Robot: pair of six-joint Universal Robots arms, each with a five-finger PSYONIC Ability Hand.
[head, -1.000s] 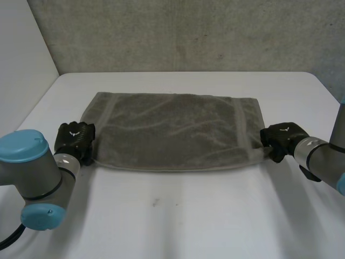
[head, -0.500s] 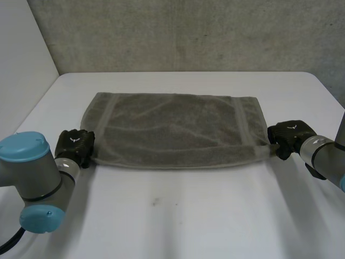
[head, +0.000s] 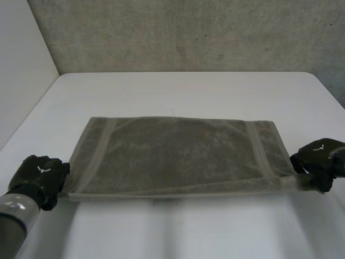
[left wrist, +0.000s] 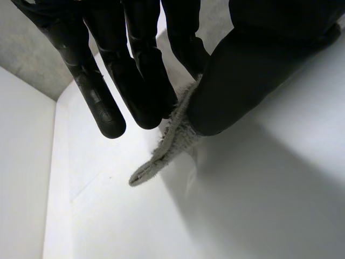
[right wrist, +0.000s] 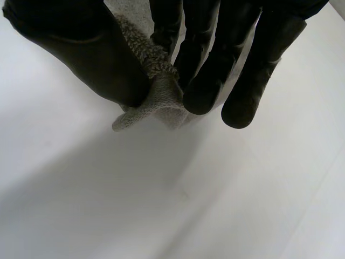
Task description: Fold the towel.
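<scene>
— Head view first. Towel [head: 178, 154] where?
— On the white table [head: 178, 89] with the near edge held up off it, long axis side to side, stretched between left hand [head: 40, 172] and right hand [head: 319, 156]. Pinched at both near corners, one per hand.
— Nearer hand?
— Neither; level, each at its own corner. Far edge straight ahead of both, so likely lifting together and carrying the near edge over to it.
— Left wrist view?
— Left hand [left wrist: 135, 65] with thumb and fingers clamped on a grey terry corner [left wrist: 172, 140], tip poking out past the fingertips just above the table.
— Right wrist view?
— Much the same: right hand [right wrist: 215, 59] nipping the other corner [right wrist: 156, 102] between thumb and fingers, cloth bunched at the pinch.
— Writing anywhere?
— None readable. Just a small pale emblem on the back of each hand in the head view.
</scene>
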